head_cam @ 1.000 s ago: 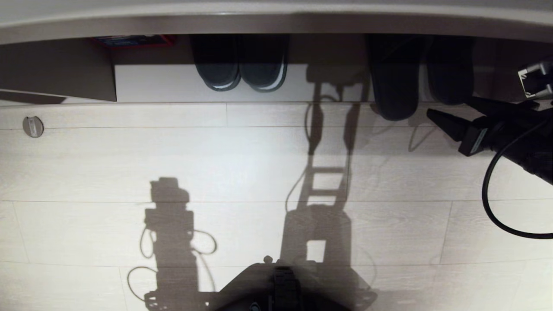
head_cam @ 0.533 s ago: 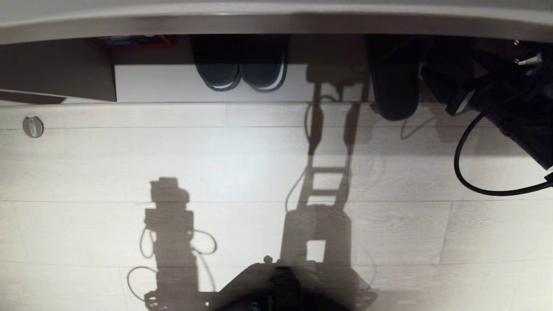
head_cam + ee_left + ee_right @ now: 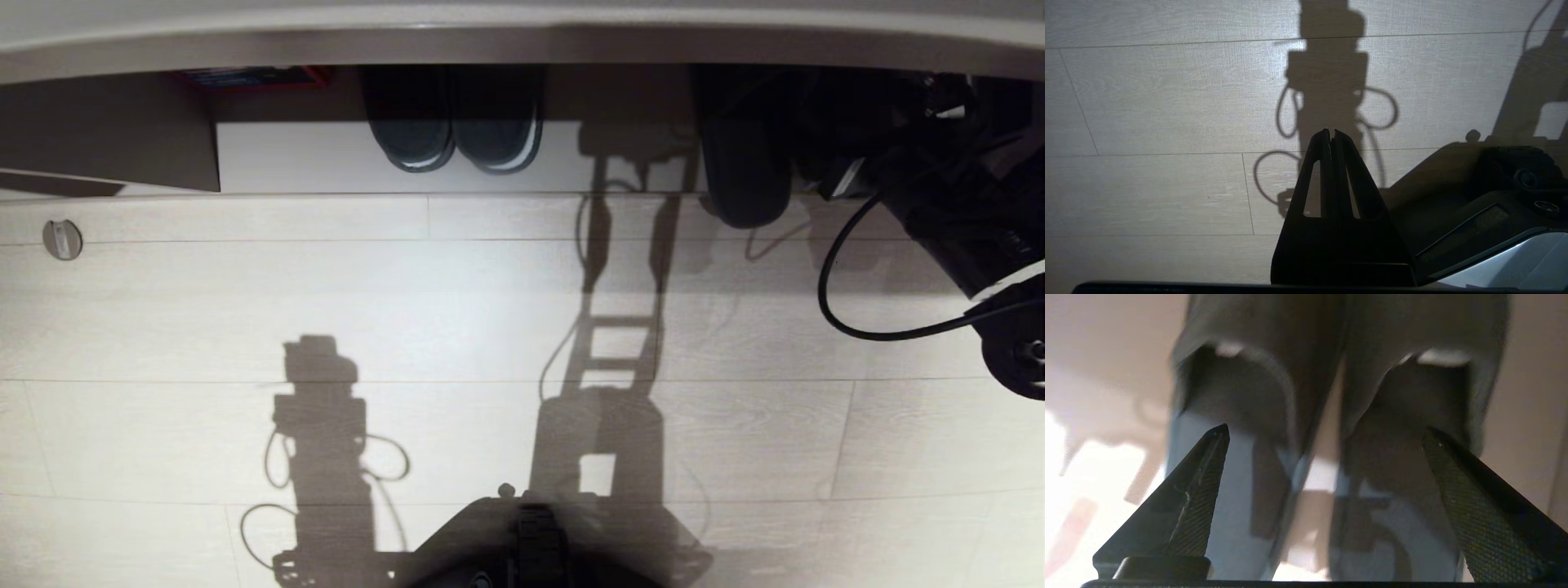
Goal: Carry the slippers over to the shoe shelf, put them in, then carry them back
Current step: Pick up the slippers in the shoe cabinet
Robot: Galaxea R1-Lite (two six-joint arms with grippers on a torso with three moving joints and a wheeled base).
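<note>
1. Pale wood-grain floor (image 3: 457,310) filled most of the head view, bare and broad between the robot's base and the built-in unit; shadows of the robot lay across it.
2. Grey desk (image 3: 522,37) edge ran along the far side, overhanging the low cubbies.
3. Slippers (image 3: 1331,428): pair of flat dark grey fabric, closed rounded toes, lighter grey-blue insoles and rims. They lay side by side, toes pointing into the shoe shelf (image 3: 637,98); one heel (image 3: 747,188) jutted over the shelf's front edge onto the floor, the other hidden behind the arm.
4. Right gripper (image 3: 1327,437): fingers spread wide, one tip over each slipper's heel, holding nothing. In the head view the arm reached into the shelf from the right, a black cable (image 3: 849,302) looping below it.
5. Wider cubby (image 3: 326,155) to the left held a second dark pair (image 3: 455,122) with whitish sole edges, and a red-edged item (image 3: 249,76) at the back.
6. Left gripper (image 3: 1331,132): fingers pressed together, empty, hanging over bare floor beside the base.
</note>
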